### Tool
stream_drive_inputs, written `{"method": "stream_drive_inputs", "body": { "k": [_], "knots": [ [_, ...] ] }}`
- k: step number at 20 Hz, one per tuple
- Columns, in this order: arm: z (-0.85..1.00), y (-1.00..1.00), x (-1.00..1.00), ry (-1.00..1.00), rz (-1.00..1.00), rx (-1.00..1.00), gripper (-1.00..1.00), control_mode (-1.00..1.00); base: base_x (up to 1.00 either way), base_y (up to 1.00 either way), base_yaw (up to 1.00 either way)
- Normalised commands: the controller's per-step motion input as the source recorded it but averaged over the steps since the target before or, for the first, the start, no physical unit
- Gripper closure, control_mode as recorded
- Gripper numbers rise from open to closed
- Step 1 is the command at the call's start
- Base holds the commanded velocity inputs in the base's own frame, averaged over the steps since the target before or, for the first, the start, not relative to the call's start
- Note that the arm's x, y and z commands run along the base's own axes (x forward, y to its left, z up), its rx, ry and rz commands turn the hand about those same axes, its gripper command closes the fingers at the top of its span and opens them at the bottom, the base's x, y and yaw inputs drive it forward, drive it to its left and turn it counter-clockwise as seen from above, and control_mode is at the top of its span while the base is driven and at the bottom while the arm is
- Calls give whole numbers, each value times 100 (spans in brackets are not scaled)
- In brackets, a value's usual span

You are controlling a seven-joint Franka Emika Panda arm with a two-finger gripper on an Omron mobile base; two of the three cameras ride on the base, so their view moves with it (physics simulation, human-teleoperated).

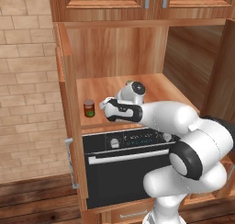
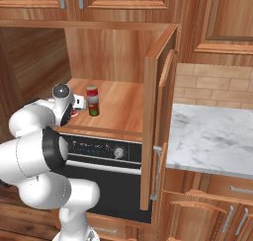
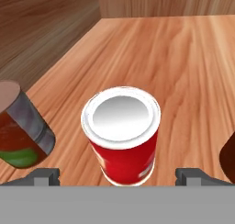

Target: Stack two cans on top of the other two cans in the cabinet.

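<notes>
Open robot gripper [image 3: 117,175] poised over a red can [image 3: 121,133] on a wooden cabinet shelf.

The gripper's two dark finger tips [image 3: 43,175] are spread as wide as they go, one on each side of the red can, touching nothing and holding nothing. The can is a small cylinder with a glossy bright red side, a white rim and a flat silver top; no lettering can be read on it. Just beside it, at the left of the hand view, stands a darker can [image 3: 20,129] with a red-brown label, green lower part and grey metal band. Both rest upright on the smooth, warm-brown wood-grain shelf of the cabinet [image 1: 158,87], above a black built-in oven [image 1: 121,172]. The right base view shows a stack of two cans [image 2: 92,100] standing on the shelf.
</notes>
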Motion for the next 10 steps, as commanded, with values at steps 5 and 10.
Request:
{"method": "stream_drive_inputs", "body": {
  "k": [5,10],
  "knots": [
    [-11,0,7,0,0,-2,-100,-100,0,0,0],
    [-9,0,7,0,0,-1,-100,-100,0,0,0]
  ]
}}
